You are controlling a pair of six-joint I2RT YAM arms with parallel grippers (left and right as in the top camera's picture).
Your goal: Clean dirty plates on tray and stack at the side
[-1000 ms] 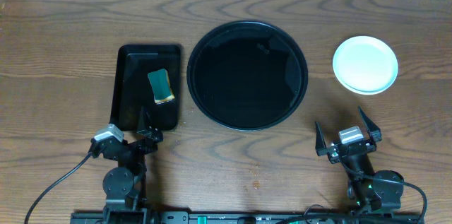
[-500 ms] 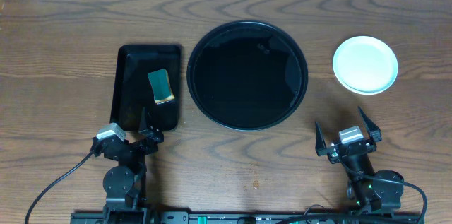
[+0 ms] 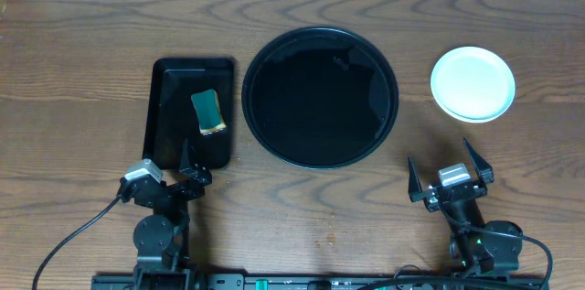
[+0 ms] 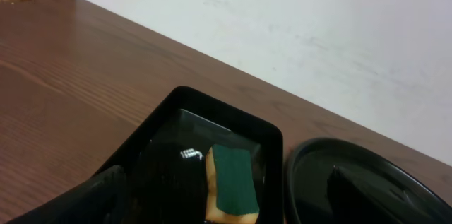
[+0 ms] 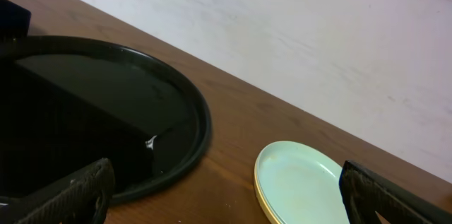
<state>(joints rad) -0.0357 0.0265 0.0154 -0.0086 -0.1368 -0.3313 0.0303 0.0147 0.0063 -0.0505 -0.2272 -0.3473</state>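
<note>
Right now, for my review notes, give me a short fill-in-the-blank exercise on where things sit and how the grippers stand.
The plates are stacked to the ___ of the round tray.
The sponge lies in the smaller tray, whose shape is ___.
Both the left gripper and the right gripper stand ___.
Under the mint top plate, a ___ rim shows.
Missing words: right; rectangular; open; yellow.

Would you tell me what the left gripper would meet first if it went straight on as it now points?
Probably the white wall at the back, dead ahead of the left gripper; depth is unclear.
</note>
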